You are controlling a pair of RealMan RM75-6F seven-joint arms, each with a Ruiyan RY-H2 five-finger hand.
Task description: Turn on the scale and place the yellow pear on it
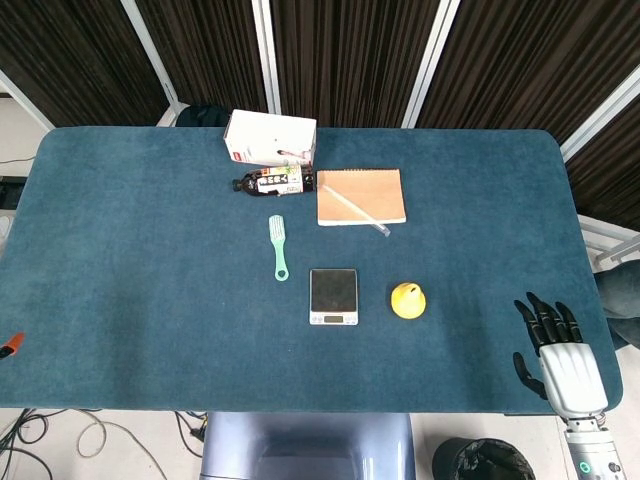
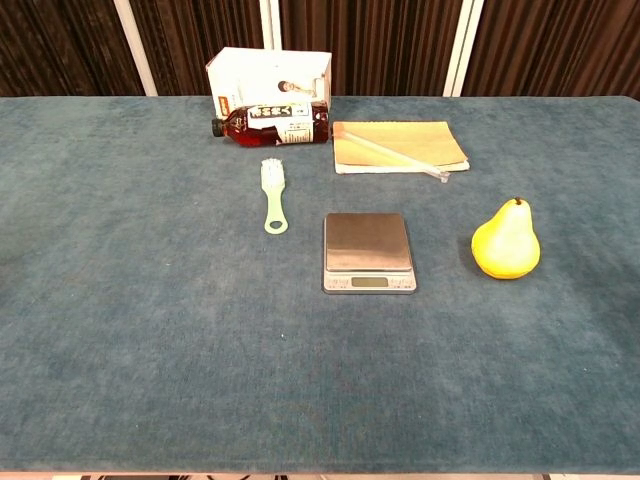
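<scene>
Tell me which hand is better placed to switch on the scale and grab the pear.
Probably the right. The right hand is open at the table's near right corner, on the same side as the yellow pear beside the scale. Only a tip of the left hand is in view, at the left edge.

Dark, seemingly slatted wall (image 1: 350, 50) behind blue table (image 1: 150, 250).

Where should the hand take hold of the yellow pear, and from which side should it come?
Probably around the wide lower body of the pear, coming from the right, where the open right hand is. The pear stands upright with its narrow neck on top, which gives less to hold. The scale lies apart on its other side, so that approach is free.
</scene>
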